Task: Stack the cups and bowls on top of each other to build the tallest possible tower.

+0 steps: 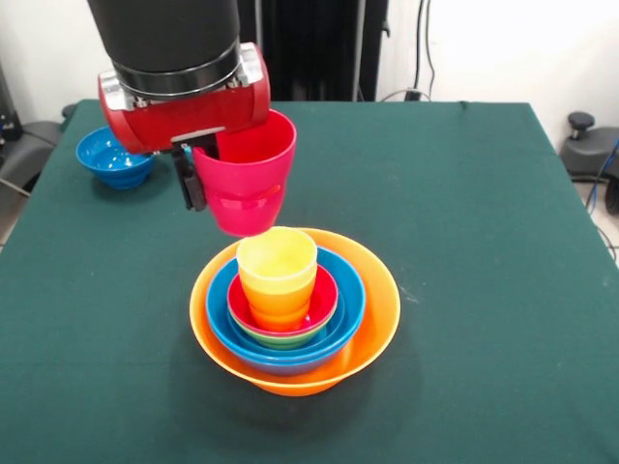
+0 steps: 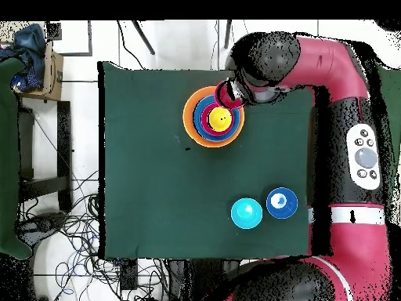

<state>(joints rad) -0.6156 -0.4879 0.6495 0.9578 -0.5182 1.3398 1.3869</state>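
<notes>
While the tool (image 1: 198, 174) holds the pink cup (image 1: 247, 174) clenched by its rim, one dark finger down the cup's outer wall, your job is to seat that cup on the yellow cup (image 1: 278, 259) that tops the tower (image 1: 295, 309). The pink cup hangs upright, mouth up, just above the yellow cup and a little off its centre, toward the tool's side. Judge the centring from the overhead view, where the pink cup sits at the edge of the pile and not over the yellow spot (image 2: 221, 118); bring it across before you lower. Keep it level, come down slowly, and let go only once its base has settled inside the yellow rim; a tilted release would likely tip it off or nudge the stack. Below the tool, the yellow cup stands on an orange cup (image 1: 279, 307) inside red, green and blue bowls, all nested in the large orange bowl (image 1: 377, 319). Two blue bowls (image 2: 265, 208) sit on the counter (image 1: 464, 213) well apart from the tool; the front view shows only one. The inner finger is hidden inside the cup, the arm covers the tool from overhead, and the lower nested bowls show rims only.
</notes>
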